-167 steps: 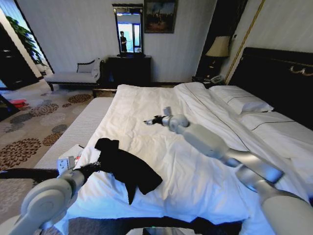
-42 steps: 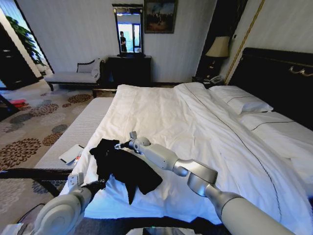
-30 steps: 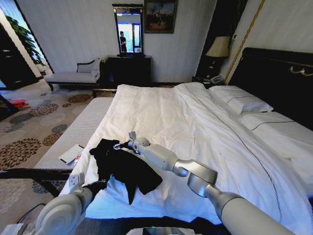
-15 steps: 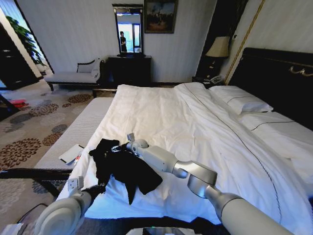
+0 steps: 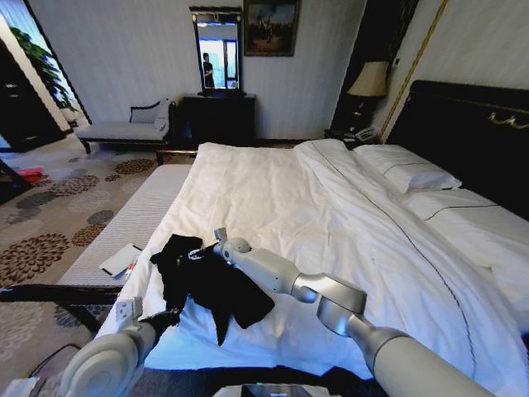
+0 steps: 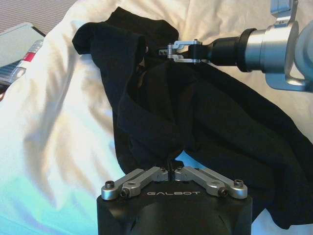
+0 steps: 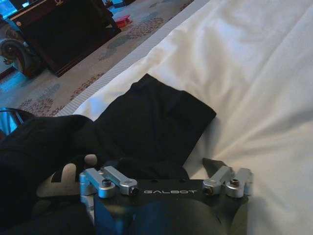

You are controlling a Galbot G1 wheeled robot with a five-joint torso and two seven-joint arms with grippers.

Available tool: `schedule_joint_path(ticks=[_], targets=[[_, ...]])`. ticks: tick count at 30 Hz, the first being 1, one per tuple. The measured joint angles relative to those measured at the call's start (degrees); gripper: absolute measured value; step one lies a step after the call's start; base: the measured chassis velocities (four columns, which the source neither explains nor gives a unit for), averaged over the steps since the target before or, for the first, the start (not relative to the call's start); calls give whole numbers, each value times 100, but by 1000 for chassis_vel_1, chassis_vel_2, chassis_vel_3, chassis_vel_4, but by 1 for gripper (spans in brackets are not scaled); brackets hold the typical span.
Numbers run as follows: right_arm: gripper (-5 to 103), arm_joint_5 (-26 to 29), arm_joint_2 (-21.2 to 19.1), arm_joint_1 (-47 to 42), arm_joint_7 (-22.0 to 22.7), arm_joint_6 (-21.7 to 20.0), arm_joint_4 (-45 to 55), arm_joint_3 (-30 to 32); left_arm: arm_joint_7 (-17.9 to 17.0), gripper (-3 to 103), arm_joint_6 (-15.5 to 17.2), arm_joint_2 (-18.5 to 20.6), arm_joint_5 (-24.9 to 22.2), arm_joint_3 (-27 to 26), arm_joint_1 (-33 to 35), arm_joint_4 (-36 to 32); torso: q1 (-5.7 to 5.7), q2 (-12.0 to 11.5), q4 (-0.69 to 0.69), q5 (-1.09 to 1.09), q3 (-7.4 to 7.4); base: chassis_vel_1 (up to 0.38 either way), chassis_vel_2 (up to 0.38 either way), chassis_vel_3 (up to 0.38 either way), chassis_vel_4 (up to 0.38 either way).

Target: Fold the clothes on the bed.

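On the bed point(image 5: 273, 190) | black top point(image 5: 213, 285) feels soft, floppy | my left gripper point(image 6: 172, 172) pinches its near hem, right gripper point(image 5: 196, 251) is open at its far edge | I hold one edge.

The white bed point(image 5: 331, 215) carries pillows point(image 5: 411, 175) and crumpled black clothes point(image 5: 211, 281), seemingly one top.

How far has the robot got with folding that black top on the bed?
Early. The black top lies crumpled near the corner of the bed, with no neat fold yet. The left gripper is shut on its near edge. The right gripper is at its far edge. The folding itself is all left.
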Motion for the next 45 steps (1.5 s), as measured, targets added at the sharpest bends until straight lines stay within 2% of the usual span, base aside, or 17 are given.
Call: schedule_joint_path(ticks=[1,3,5,8,9,12,15,18,21,22,23,32,39,42,45], targets=[[84,-2,0,-5,0,12,1,-6,1,0,0,-2,3,9,-5,0,0,0,0,0,0,0,0,0,0],[73,-2,0,-6,1,35,4,-15,2,0,-3,-2,8,32,-23,0,0,0,-1,0,0,0,0,0,0],[73,-1,0,-3,2,41,5,-16,2,0,-5,-2,11,33,-26,0,1,0,0,0,0,0,0,0,0],[57,1,0,17,4,59,5,-15,2,0,-7,-1,14,25,-23,0,0,0,0,0,0,0,0,0,0],[57,1,0,17,4,59,5,-15,2,0,-7,-1,14,25,-23,0,0,0,0,0,0,0,0,0,0],[40,-29,0,13,5,83,18,-10,4,0,-8,1,13,12,-33,0,0,0,0,0,0,0,0,0,0],[35,-39,0,6,5,88,33,-10,5,0,-11,2,13,17,-47,0,1,0,0,0,0,0,0,0,0],[18,-32,0,-7,10,92,61,-15,6,0,-19,6,14,19,-61,0,0,0,0,0,0,0,0,0,0],[18,-30,0,-25,23,98,79,-29,6,0,-20,6,13,-1,-49,0,0,0,0,0,0,0,0,0,0],[8,-29,0,-38,33,101,94,-34,5,0,-20,4,12,-15,-33,0,1,0,0,0,0,0,0,0,0],[3,-27,0,-52,44,106,107,-35,5,0,-20,1,11,-25,-17,0,1,0,1,0,0,0,0,0,0],[1,11,0,-36,178,177,154,67,16,0,-20,-7,-30,-154,-33,0,1,0,0,0,0,0,0,0,0],[1,266,-1,198,417,175,165,507,7,0,-42,193,-223,-255,-333,0,1,0,0,0,1,0,0,0,0],[1,291,0,240,483,167,185,667,-9,0,-48,293,-403,-383,-515,0,1,0,1,-1,1,0,0,0,0],[1,305,0,346,630,141,272,1024,-34,0,-44,654,-996,-828,-1135,-1,1,0,0,-1,1,0,0,0,0]])
